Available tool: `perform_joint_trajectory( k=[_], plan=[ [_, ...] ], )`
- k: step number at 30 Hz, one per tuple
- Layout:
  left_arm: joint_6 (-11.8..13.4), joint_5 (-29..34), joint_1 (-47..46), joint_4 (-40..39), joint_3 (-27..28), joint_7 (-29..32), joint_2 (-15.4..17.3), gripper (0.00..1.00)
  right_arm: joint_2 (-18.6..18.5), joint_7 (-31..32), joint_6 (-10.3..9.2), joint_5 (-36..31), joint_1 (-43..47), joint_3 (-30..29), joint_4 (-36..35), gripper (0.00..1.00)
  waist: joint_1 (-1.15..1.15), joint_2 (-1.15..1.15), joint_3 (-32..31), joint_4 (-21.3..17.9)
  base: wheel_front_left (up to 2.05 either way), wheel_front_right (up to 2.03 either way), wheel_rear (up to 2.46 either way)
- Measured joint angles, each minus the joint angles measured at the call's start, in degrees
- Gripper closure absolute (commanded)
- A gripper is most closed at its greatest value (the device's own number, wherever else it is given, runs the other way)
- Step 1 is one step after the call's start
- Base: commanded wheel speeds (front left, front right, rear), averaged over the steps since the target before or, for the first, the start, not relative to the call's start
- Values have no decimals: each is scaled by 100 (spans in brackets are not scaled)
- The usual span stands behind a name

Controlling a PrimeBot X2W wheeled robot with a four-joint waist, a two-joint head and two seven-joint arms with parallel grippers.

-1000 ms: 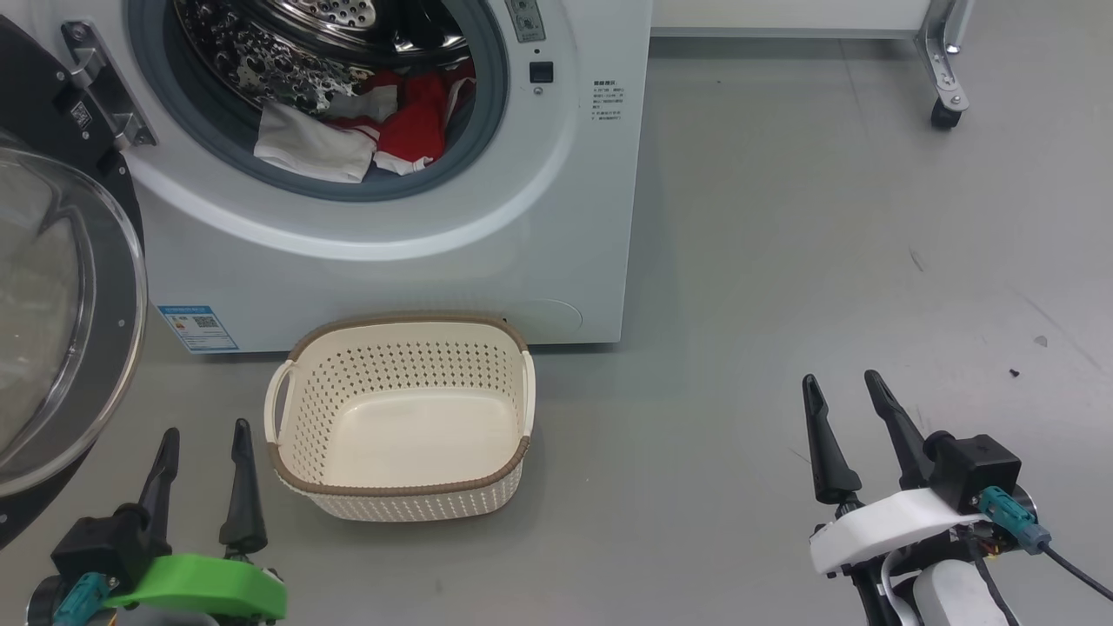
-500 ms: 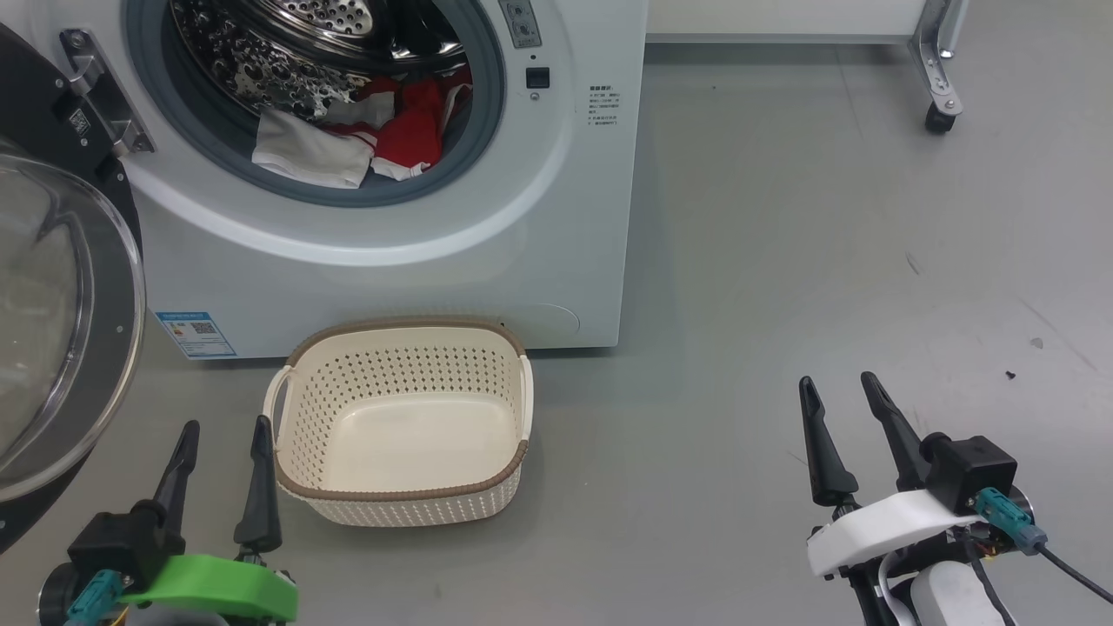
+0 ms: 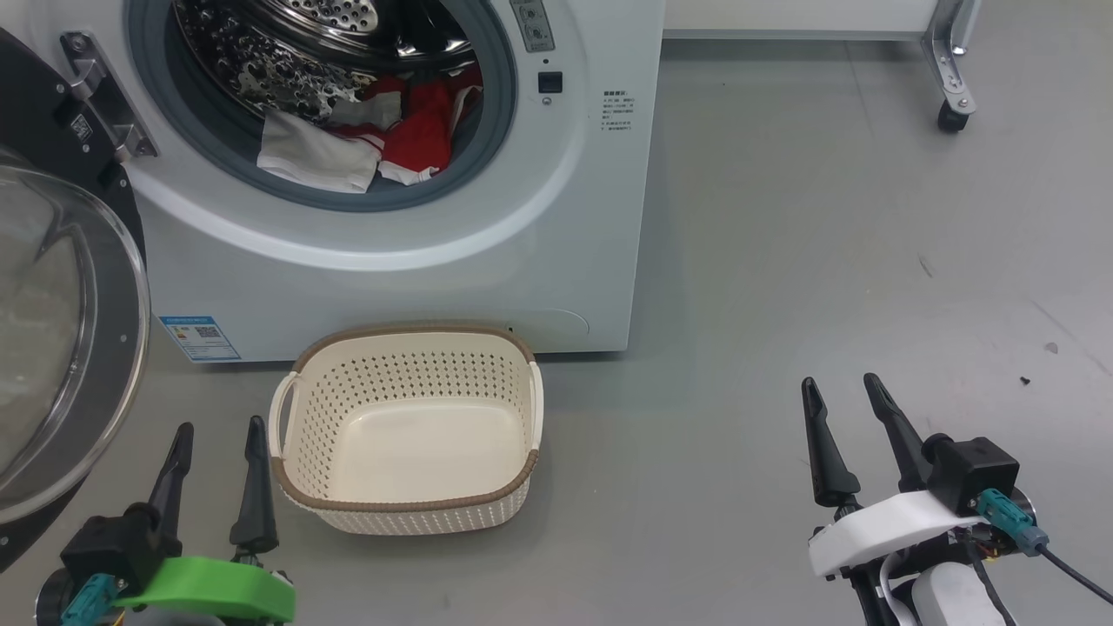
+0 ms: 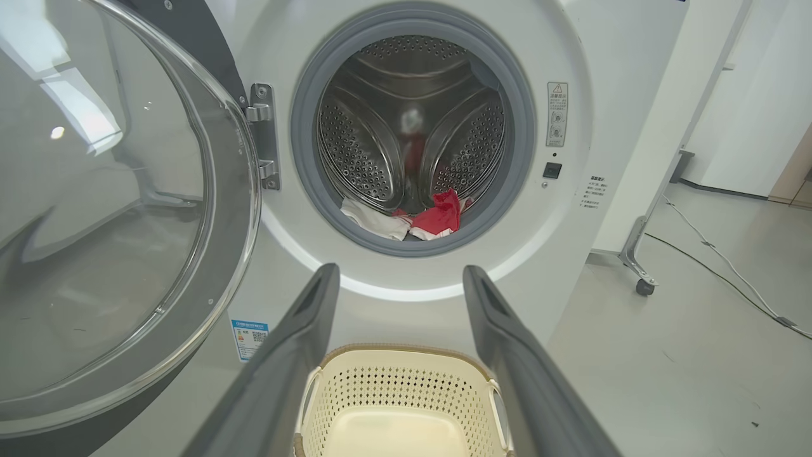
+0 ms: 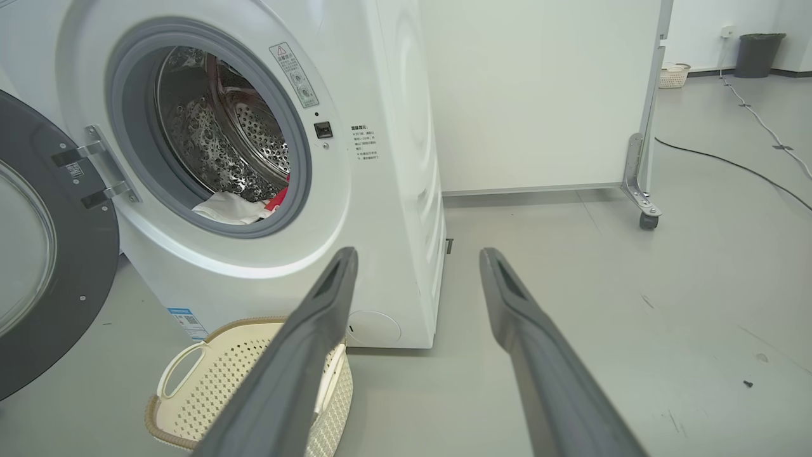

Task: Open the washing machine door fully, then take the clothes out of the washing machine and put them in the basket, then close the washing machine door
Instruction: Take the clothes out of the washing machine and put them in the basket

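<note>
The left tool [image 3: 220, 426] and the right tool [image 3: 839, 381] stand wide open, holding nothing. The clothes [image 3: 383, 143] lie inside the washing machine [image 3: 391, 278], and the basket [image 3: 404, 509] stands before it.

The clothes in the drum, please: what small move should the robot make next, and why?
Probably raise the left gripper toward the clothes at the front lip of the drum. The washing machine door stands wide open, the basket is empty, that gripper is open and faces the drum squarely, while the right gripper sits off to the side.

Grey floor [image 3: 783, 261]; white panel [image 5: 539, 95] (wheeled)
</note>
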Motion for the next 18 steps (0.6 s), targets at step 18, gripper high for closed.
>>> perform_joint_trajectory(
  k=[18],
  plan=[
    [-5,193,29,-41,-54,0,62,0,7,1,0,0,0,-35,0,0,0,0,49,27,114,-133,19]
  ],
)
